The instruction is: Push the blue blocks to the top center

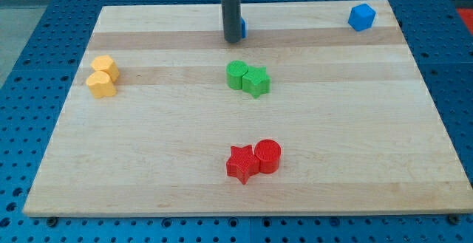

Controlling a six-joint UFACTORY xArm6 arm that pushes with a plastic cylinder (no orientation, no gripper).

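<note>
My tip (232, 40) rests on the board at the top centre. A blue block (242, 28) sits right behind the rod on its right side and is mostly hidden, so its shape cannot be made out. It looks to be touching the rod. A second blue block (361, 17), a cube, lies at the view's top right corner, far from the tip.
A green cylinder (237, 74) and a green star (257, 81) touch each other just below the tip. Two yellow blocks (103, 76) sit at the left. A red star (242, 163) and a red cylinder (267, 156) lie near the bottom centre. The wooden board (148, 162) has edges all round.
</note>
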